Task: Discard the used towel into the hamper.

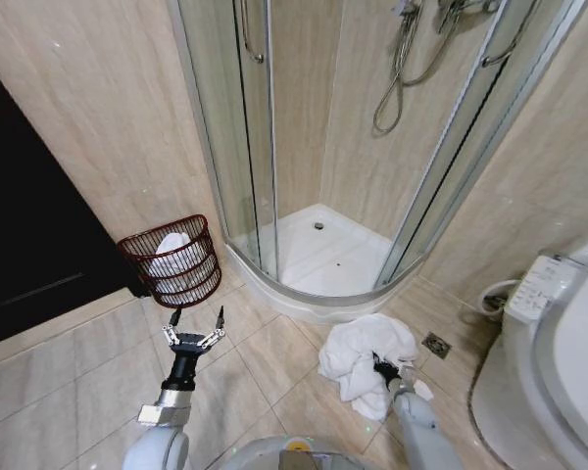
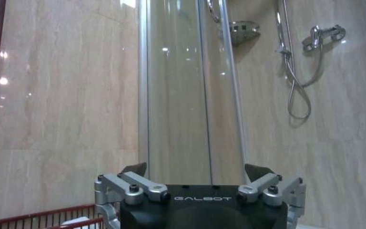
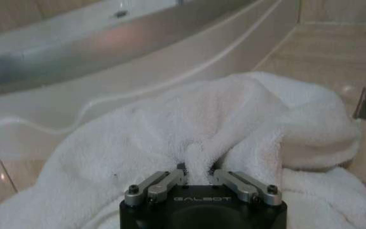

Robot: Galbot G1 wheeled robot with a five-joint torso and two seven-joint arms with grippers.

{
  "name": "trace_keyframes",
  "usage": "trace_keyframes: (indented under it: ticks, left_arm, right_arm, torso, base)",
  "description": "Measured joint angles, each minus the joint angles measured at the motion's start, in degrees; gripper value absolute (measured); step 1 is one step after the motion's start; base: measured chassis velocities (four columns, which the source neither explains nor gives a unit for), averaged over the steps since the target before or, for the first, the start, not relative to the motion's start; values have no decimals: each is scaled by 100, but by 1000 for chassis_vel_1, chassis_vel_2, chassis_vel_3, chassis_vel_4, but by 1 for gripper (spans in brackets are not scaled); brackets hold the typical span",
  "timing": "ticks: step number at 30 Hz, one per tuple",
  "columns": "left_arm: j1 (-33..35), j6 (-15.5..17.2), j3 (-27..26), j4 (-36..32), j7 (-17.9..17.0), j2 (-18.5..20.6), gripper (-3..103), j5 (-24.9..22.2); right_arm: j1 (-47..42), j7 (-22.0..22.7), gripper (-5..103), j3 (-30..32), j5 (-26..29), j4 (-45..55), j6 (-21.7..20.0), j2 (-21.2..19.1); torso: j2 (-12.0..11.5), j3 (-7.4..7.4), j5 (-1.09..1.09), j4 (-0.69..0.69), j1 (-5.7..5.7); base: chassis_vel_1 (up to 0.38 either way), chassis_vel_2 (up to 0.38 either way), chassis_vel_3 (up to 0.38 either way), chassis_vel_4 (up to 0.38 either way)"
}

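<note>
The used towel (image 1: 365, 351) is a crumpled white heap on the tiled floor in front of the shower tray. My right gripper (image 1: 385, 371) is sunk into it near its front side. In the right wrist view the jaws are pinched together on a raised fold of the towel (image 3: 234, 119), with the right gripper (image 3: 196, 170) shut on that fold. The hamper (image 1: 172, 260), a dark reddish-brown wire basket, stands against the wall to the left and holds some white cloth. My left gripper (image 1: 196, 329) hovers open just in front of the hamper; its rim (image 2: 43, 221) shows beside the left gripper (image 2: 196, 170).
A curved glass shower enclosure (image 1: 265, 147) with a raised white tray (image 1: 323, 259) stands ahead. A toilet (image 1: 559, 352) is at the right, with a floor drain (image 1: 436, 345) beside the towel. A dark door (image 1: 29, 225) is at the far left.
</note>
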Motion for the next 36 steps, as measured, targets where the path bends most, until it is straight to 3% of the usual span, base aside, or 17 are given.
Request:
trace_keyframes:
  ticks: [7, 13, 17, 26, 36]
  left_arm:
    - [-3, 0, 5, -3, 2, -12, 100, 0]
    - [15, -5, 39, 7, 3, -36, 100, 5]
    - [21, 1, 45, 0, 4, -53, 100, 8]
    - [23, -27, 73, 2, 10, -70, 100, 0]
    - [41, -34, 105, -38, 9, -126, 100, -4]
  right_arm:
    - [-464, 252, 8, 16, 201, 829, 448, 38]
    - [-1222, 701, 8, 19, 407, 2269, 655, 100]
    - [-1858, 1044, 8, 1, 172, 3524, 886, 12]
    - [-3468, 1088, 8, 192, -255, 5881, 1528, 11]
    - [-3597, 1021, 8, 168, -456, 6374, 1541, 130]
  torso:
    - [0, 0, -2, -1, 0]
    - [0, 0, -2, 0, 0]
    - [0, 0, -1, 0, 0]
    - [0, -1, -2, -2, -1]
    - [0, -1, -1, 0, -1]
  base:
    - [0, 0, 0, 0]
    - [0, 0, 0, 0]
    - [0, 0, 0, 0]
    - [0, 0, 0, 0]
    - [0, 0, 0, 0]
